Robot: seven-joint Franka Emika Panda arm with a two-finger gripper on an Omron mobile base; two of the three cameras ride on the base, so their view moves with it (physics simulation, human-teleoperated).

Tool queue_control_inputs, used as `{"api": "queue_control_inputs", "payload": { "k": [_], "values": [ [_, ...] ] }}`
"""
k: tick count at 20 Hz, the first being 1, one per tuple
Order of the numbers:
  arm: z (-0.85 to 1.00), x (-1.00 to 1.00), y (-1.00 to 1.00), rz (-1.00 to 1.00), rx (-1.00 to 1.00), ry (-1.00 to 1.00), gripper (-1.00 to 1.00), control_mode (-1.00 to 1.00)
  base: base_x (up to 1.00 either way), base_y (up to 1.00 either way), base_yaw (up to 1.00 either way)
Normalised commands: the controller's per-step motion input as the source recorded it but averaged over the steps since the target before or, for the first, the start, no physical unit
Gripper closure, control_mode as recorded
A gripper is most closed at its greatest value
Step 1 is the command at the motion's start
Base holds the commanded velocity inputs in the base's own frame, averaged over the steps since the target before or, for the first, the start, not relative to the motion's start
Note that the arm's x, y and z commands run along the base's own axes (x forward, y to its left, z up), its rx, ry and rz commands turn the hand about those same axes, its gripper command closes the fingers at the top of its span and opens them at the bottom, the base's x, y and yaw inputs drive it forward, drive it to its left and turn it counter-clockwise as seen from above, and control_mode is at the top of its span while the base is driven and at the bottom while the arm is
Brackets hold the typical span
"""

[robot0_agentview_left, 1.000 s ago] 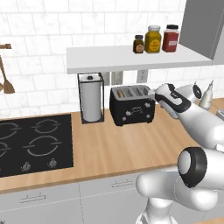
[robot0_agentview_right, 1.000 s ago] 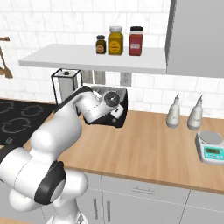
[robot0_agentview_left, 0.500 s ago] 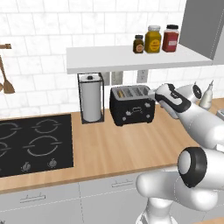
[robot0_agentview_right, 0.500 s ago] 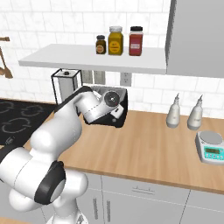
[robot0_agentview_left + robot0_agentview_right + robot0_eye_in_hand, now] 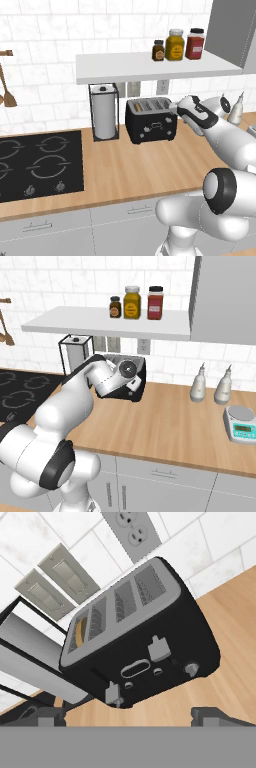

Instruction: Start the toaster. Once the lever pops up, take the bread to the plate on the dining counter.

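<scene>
Two levers stand out from the front of the toaster (image 5: 142,639) in the hand view, one high near the middle and one low toward the paper-towel side, and that difference shows that the low one is already pressed. The tool (image 5: 127,716) hangs released, its dark tips spread wide and holding nothing, just in front of the toaster and a little above it, aimed down at the front face. In the left base view the toaster (image 5: 151,120) sits on the wood counter (image 5: 140,165) against the tiled wall, just beside the paper towel holder (image 5: 104,112), with the arm's hand close by its right end. A tan-yellow edge of the bread (image 5: 80,630) shows in the slot nearest the towel holder, down inside the toaster. I judge the step in hand to be the wait for the lever to pop up, with the one on the bread's side already pressed. Pushing the wrong lever would have started a pair of slots that may hold no bread. With the tips this far apart, one could slip past the small lever and strike the knobs or the casing instead. A push that ran more forward than down could have slid the toaster back toward the wall, or sideways into the towel holder.
</scene>
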Motion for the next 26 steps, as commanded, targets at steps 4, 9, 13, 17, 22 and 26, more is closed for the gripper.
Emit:
{"api": "queue_control_inputs", "payload": {
  "k": [4,9,13,17,22,26],
  "values": [
    [0.00,0.00,0.00,0.00,0.00,0.00,-1.00,-1.00,0.00,0.00,0.00],
    [0.00,0.00,0.00,0.00,0.00,0.00,-1.00,-1.00,0.00,0.00,0.00],
    [0.00,0.00,0.00,0.00,0.00,0.00,-1.00,-1.00,0.00,0.00,0.00],
    [0.00,0.00,0.00,0.00,0.00,0.00,-1.00,-1.00,0.00,0.00,0.00],
    [0.00,0.00,0.00,0.00,0.00,0.00,-1.00,-1.00,0.00,0.00,0.00],
    [0.00,0.00,0.00,0.00,0.00,0.00,-1.00,-1.00,0.00,0.00,0.00]
  ]
}}
